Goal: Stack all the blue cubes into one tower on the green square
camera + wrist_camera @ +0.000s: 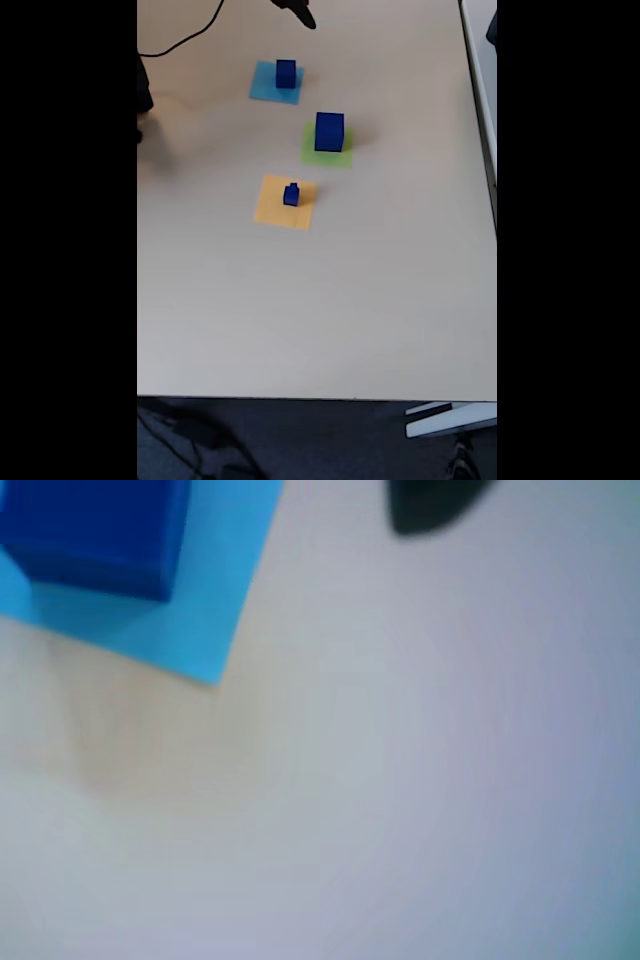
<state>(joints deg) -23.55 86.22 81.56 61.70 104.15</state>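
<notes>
The table [330, 300] is a pale, plain surface carrying three paper squares in a loose diagonal line. In the fixed view the green square [312, 155] lies in the middle, and the large blue cube [329, 132] already sits on it, covering part of the patch. Toward the top of that view the medium blue cube [286, 73] stands on the light-blue square [270, 88]; the wrist view shows this same cube [95, 530] at its upper left, squarely on the light-blue paper [200, 630]. Lower in the fixed view, the small blue cube [291, 194] rests on the orange-yellow square [284, 204], well apart from the others.

The gripper [297, 12] shows as a dark tip at the top edge of the fixed view, above the medium cube and touching nothing — whether its jaws are wide or narrow cannot be told.

The cubes look solid, rigid and probably light, with smooth faces that may slip. A grasp across two opposite flat sides, centred and level, seems safest — the papers beneath are thin and could shift.
</notes>
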